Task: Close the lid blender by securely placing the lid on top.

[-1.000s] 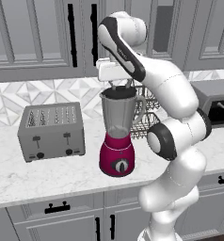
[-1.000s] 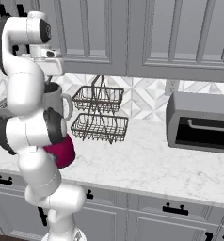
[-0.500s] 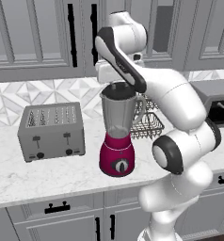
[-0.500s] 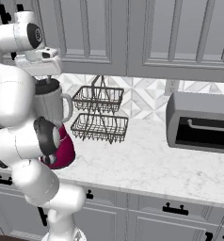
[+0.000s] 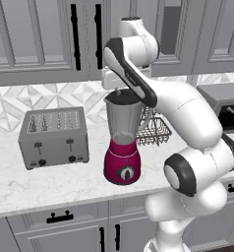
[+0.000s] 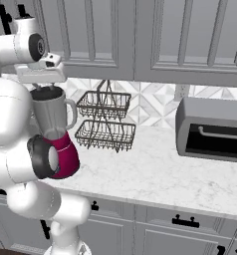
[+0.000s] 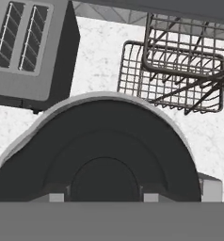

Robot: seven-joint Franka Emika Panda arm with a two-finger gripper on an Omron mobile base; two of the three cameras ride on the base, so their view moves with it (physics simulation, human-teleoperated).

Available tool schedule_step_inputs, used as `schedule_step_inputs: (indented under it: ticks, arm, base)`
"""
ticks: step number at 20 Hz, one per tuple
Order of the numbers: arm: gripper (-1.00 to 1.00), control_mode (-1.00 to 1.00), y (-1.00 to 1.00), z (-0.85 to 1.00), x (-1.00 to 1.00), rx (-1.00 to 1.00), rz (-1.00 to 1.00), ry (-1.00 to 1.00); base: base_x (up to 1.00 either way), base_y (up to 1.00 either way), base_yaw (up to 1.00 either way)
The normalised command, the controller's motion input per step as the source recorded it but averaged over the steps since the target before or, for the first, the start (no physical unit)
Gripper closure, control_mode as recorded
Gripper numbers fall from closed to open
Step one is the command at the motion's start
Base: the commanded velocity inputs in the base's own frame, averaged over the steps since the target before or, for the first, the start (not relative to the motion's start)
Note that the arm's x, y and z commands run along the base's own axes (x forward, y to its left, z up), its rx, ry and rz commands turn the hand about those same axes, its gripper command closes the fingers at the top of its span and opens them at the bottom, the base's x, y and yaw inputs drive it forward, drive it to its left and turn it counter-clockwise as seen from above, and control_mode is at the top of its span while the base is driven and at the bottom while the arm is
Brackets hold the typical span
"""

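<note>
Hand view: open gripper (image 7: 103, 196) is just above the flat round black lid (image 7: 102, 150) over the clear tapered magenta-based blender (image 5: 122, 140), beside a wire basket (image 7: 180, 75).

You're seeing the magenta-based blender (image 5: 123, 142) standing upright, black lid (image 7: 100, 150) sitting at its jar mouth, six o'clock in the hand view.

One blender (image 5: 122, 147), one lid (image 7: 100, 155), one toaster (image 5: 52, 137) — and one two-tier wire basket (image 6: 104, 122), one oven (image 6: 212, 129).

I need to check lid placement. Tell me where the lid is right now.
The lid sits at the mouth of the blender jar under the hand; in the left base view the toaster stands left and the wire basket right.
</note>
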Motion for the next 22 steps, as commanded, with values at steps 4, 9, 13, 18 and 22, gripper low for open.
schedule_step_inputs:
  ticks: [4,9,13,18,22]
  arm:
    - [1.00,-1.00,0.00,-0.01,0.13,0.01,0.01,-0.18]
    - [1.00,-1.00,0.00,-0.24,0.14,0.00,0.03,-0.12]
    - [1.00,-1.00,-0.02,-0.24,0.16,0.00,0.02,-0.08]
    - [-1.00,-1.00,0.00,-0.04,0.00,0.05,0.01,0.00]
    - [-1.00,-1.00,0.00,0.13,0.00,0.01,0.00,0.00]
  base:
    - [0.00,0.00,0.00]
    - [0.00,0.00,0.00]
    - [0.00,0.00,0.00]
    - [0.00,0.00,0.00]
    - [0.00,0.00,0.00]
